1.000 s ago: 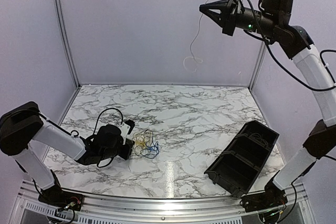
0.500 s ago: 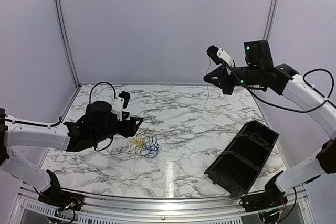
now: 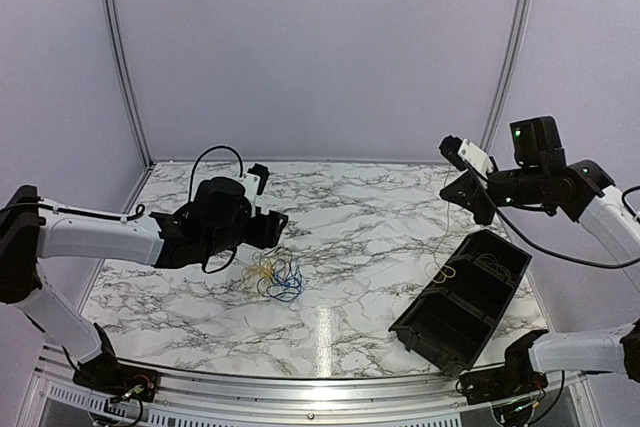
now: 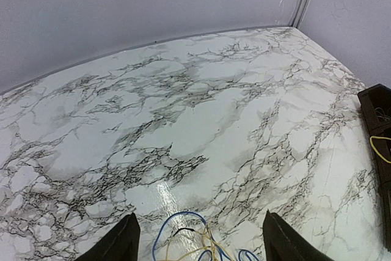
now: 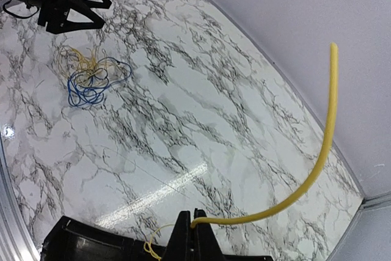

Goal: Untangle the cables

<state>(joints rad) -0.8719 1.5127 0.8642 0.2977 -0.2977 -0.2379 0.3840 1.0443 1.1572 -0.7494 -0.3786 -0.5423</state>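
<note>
Tabletop (image 3: 380, 232) — cables (image 3: 277, 277) left, bin (image 3: 462, 302) seemingly at edge

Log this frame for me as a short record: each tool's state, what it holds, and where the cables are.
left tool: open, holding nothing, just above the tangle
right tool: shut on yellow cable, raised over the right side of the table
yellow cable: hangs from the right tool, lower end reaching the black bin
tangle: yellow and blue cables heaped on the table, left of centre
task status: tangle not yet fully separated
</note>
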